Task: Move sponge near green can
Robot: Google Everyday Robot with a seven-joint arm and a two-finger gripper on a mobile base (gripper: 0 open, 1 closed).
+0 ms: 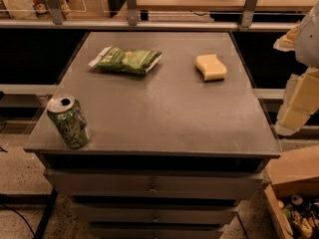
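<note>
Camera view: gripper (299, 103) is seen at the right edge, off the bench (164, 113), and is partly cut off by the frame. It is open and empty. Sponge (211, 67) is found at the bench's far right, untouched. Green can (69, 121) is stood at the near left corner, well apart from it. Snack bag (128, 60) is laid far left. Cardboard box (294, 176) is cropped at lower right, its contents unclear.
</note>
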